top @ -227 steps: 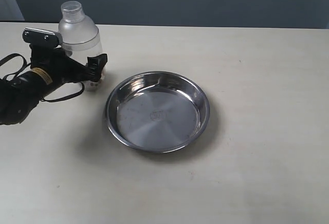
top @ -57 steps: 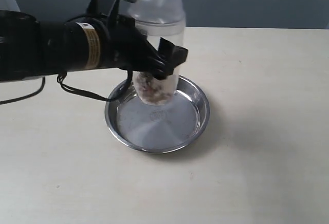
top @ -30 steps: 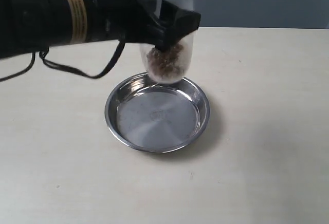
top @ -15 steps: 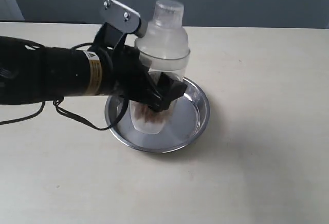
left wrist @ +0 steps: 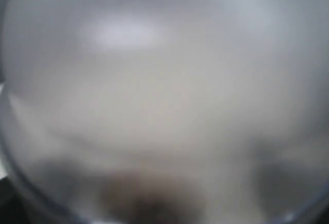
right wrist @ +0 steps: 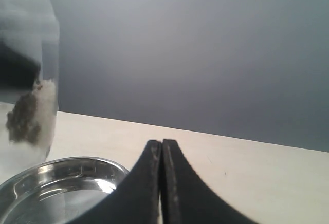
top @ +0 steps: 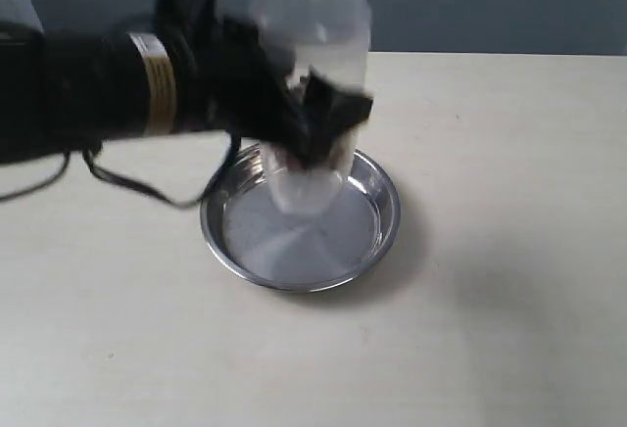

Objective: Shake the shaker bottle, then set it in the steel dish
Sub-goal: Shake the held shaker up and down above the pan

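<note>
The shaker bottle hangs blurred in the air above the steel dish, its base clear of the dish floor. My left gripper is shut round its lower body. The left wrist view is filled by the frosted wall of the shaker bottle, with a dark smear of grains low down. In the right wrist view the shaker bottle holds a brown and white clump above the steel dish. My right gripper is shut on nothing, its fingers pressed together; it does not show in the exterior view.
The dish sits on a pale beige table with a dark grey wall behind. A black cable from the left arm loops over the table to the left of the dish.
The bottle has swung up from low in the dish half a second ago, after being high a second ago. It now blurs with motion and the grains are tossed inside.
</note>
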`<state>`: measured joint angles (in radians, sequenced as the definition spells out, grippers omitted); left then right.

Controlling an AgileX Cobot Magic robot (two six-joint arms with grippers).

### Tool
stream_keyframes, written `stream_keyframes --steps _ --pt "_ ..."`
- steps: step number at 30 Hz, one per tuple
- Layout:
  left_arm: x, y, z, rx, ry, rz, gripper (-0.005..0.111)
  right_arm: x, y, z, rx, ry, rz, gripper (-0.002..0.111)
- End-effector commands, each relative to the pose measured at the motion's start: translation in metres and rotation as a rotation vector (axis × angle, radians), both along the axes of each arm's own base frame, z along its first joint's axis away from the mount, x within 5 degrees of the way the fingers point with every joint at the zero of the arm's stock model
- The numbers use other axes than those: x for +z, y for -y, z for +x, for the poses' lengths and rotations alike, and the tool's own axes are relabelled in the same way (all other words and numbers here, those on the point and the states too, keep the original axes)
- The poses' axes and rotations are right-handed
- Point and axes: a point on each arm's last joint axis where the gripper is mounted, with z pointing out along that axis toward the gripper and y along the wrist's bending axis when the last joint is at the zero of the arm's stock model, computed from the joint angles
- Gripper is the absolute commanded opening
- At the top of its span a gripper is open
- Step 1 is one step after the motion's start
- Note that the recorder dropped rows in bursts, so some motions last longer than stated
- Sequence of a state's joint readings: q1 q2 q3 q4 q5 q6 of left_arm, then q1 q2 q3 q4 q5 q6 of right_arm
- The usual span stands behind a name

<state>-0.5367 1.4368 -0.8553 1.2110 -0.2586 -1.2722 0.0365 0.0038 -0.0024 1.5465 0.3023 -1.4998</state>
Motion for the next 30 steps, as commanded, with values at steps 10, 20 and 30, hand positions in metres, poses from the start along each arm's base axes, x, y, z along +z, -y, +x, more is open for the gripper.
stream_keyframes --steps 10,20,30 --pt "-0.025 0.006 0.003 0.023 -0.092 -0.006 0.000 -0.001 0.000 0.000 -0.002 0.001 0.000 -0.001" --pt "0.022 -0.018 0.012 0.187 0.087 -0.247 0.000 -0.001 0.000 0.000 0.005 0.001 0.000 -0.001" --pt "0.020 -0.003 0.004 0.092 0.116 -0.182 0.000 -0.001 0.000 0.000 0.005 0.001 0.000 -0.001"
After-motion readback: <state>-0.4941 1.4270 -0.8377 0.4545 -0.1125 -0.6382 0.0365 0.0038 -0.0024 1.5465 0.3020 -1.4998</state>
